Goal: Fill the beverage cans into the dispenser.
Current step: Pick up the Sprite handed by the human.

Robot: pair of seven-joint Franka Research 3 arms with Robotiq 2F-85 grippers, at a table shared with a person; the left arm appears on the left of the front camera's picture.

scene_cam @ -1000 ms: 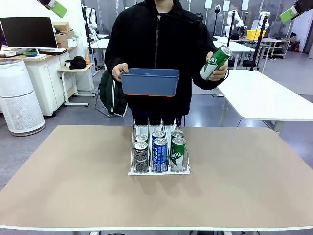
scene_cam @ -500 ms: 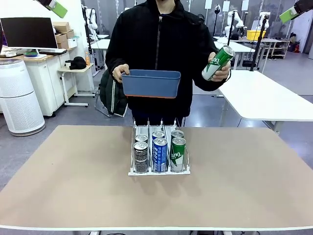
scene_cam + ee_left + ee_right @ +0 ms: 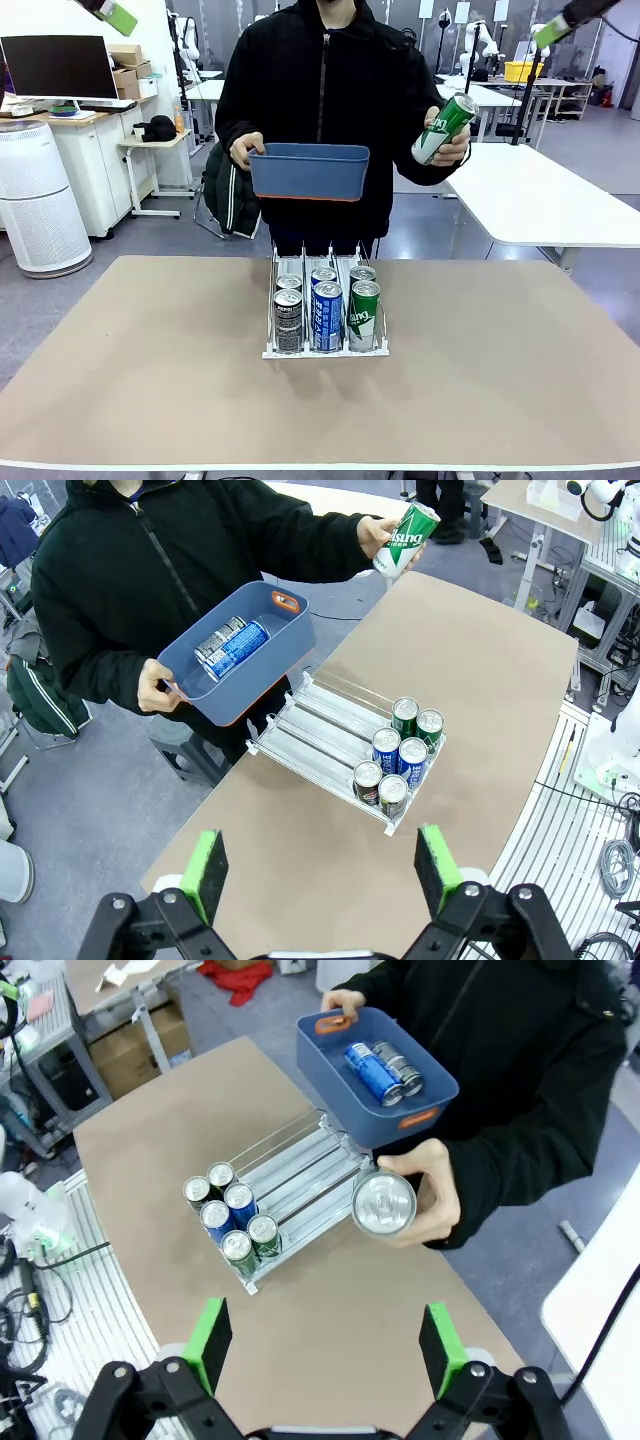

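right gripper [image 3: 325, 1346] now nearer green can [image 3: 443, 127]

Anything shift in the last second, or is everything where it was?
The right claw, open, moved toward picture left along the top of the front view. Nothing was gripped or released. Unchanged: the left claw open, the person's hand holding the green can up, the blue tub, six cans in the dispenser.

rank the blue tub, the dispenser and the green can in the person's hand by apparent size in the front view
1. dispenser, though nearer the camera
2. blue tub
3. green can, clearly smallest
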